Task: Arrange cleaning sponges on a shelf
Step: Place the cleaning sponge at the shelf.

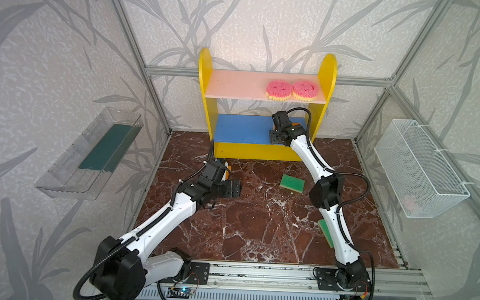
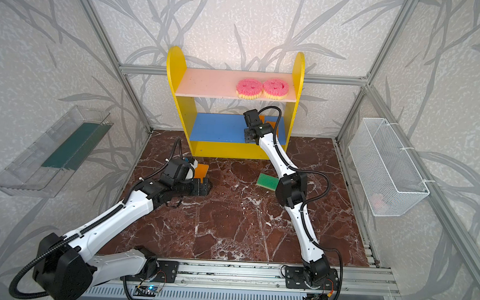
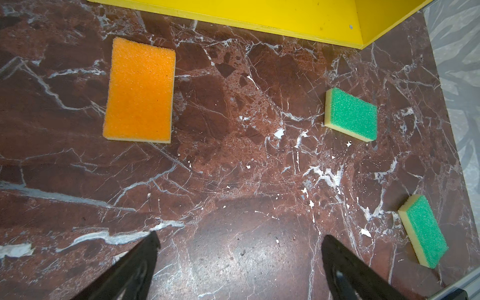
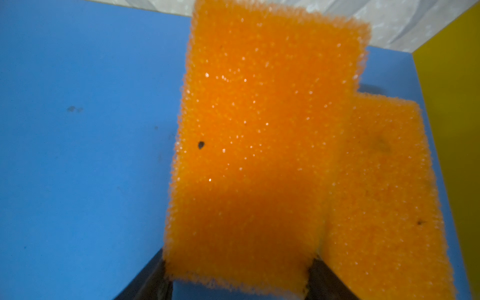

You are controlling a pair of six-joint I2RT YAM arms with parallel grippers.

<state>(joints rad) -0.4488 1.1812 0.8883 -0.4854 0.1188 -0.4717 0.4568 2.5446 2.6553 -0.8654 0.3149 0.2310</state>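
Inside, right fingers (image 4: 146, 281) clamp orange sponge (image 4: 259, 130), edge beside second sponge (image 4: 384, 181); left fingers (image 3: 130, 270) apart above floor (image 3: 233, 181).

A: What's on the shelf (image 2: 172, 76) in a top view?
B: Two pink smiley sponges (image 2: 248, 88), touching on the pink board (image 2: 205, 84). At the blue board (image 2: 217, 127), the right gripper (image 2: 248, 134) with an orange sponge (image 2: 262, 118) by it, a second orange sponge (image 2: 274, 123) beside that.
A: And the desk (image 2: 229, 226)?
B: A loose orange sponge (image 2: 201, 170) just beside the left gripper (image 2: 203, 187); a green sponge (image 2: 266, 181) further right.
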